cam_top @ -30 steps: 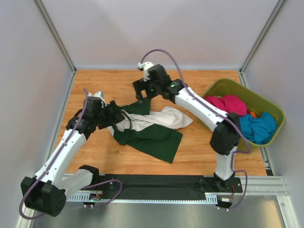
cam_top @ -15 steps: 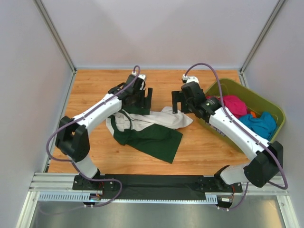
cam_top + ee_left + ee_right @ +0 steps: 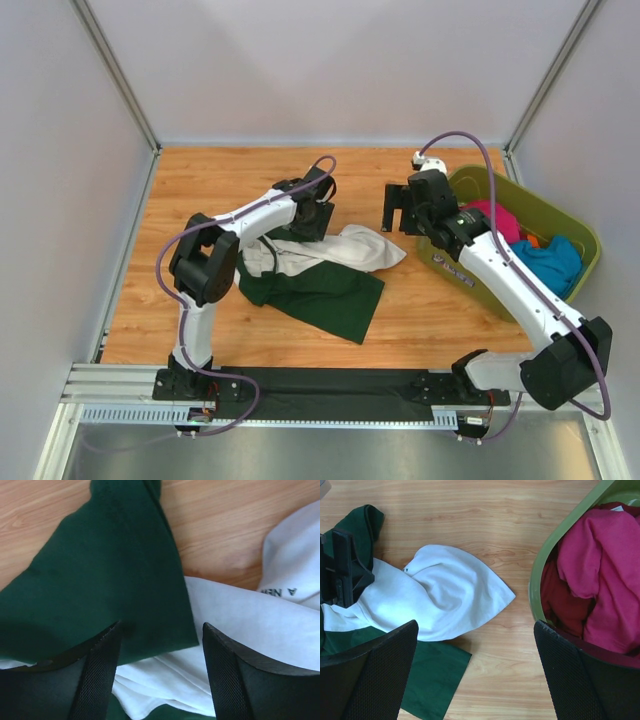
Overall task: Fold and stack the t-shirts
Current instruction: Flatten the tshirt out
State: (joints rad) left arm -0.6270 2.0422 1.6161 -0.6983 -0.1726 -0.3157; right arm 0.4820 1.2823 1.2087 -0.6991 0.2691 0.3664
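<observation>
Altogether two t-shirts lie on the counter (image 3: 200, 180): a green t-shirt (image 3: 320, 290) spread out at the bottom and a white t-shirt (image 3: 350, 248) draped across its far part, the two overlapping and rumpled. At the right stands one olive basket (image 3: 530, 193) holding at least three more garments: a pink one (image 3: 490, 215), a blue one (image 3: 545, 265) and, seen from the right wrist, a dark red one (image 3: 560, 605) beneath the pink.

Two arms are in view. The left gripper (image 3: 312, 222) hangs over the far left corner of the pile. In its wrist view a flap of the green t-shirt (image 3: 100, 580) fills the space under and between the fingers (image 3: 95, 675), with the white t-shirt (image 3: 250, 625) running out from under that flap toward the right finger. Its jaws stand spread and pinch nothing; whether the tips touch the cloth cannot be told.

The right gripper (image 3: 398, 218) is up above bare wood, between the white t-shirt's right end and the basket. From its wrist, the white t-shirt (image 3: 445, 595) lies ahead and to the left, the green t-shirt (image 3: 432, 680) peeks out near the left finger, and the basket rim (image 3: 536, 587) curves at the right. Its jaws are spread wide and empty.
</observation>
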